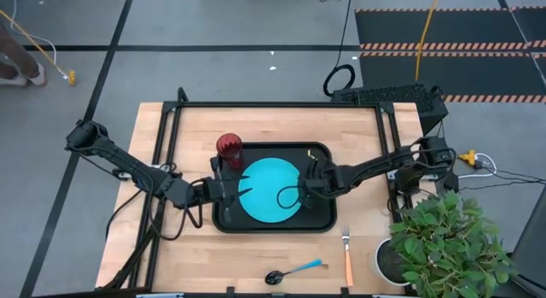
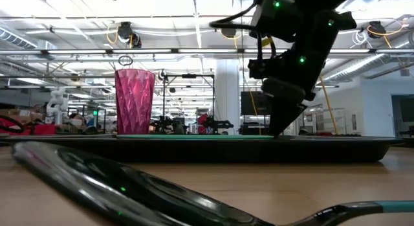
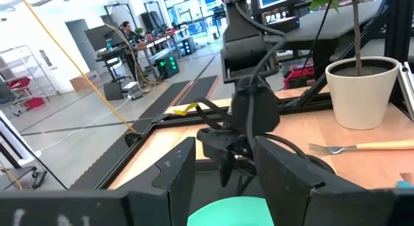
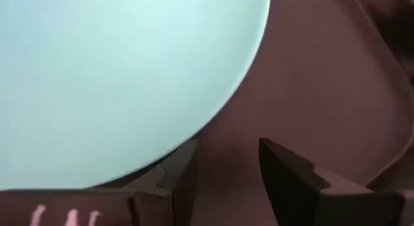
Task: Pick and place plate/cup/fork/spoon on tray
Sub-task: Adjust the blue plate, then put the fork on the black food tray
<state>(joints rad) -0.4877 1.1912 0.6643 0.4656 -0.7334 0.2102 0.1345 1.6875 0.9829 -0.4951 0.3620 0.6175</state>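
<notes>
The cyan-blue plate [image 1: 271, 189] lies flat on the black tray [image 1: 317, 223]. The dark red cup [image 1: 229, 149] stands upright on the tray's far left corner and also shows in the low view [image 2: 134, 101]. The orange-handled fork [image 1: 347, 257] and the blue-handled spoon [image 1: 294, 271] lie on the table near its front edge, right of centre. My left gripper [image 1: 232, 189] is open high above the plate's left rim [image 3: 236, 212]. My right gripper [image 1: 307, 180] is open, low over the tray floor at the plate's right rim [image 4: 213, 116]. My right gripper points down at the tray floor beside the plate; one fingertip [image 4: 184, 162] stands right at the plate's rim [image 4: 169, 155], and I cannot tell whether it touches. My left gripper's fingers [image 3: 178, 171] stand over the plate's left rim; they do not touch it.
A potted plant in a white pot [image 1: 426, 238] stands at the table's near right corner, close to the fork. Black frame rails [image 1: 273, 106] run along the table's far side and both sides. Bare wood lies in front of the tray.
</notes>
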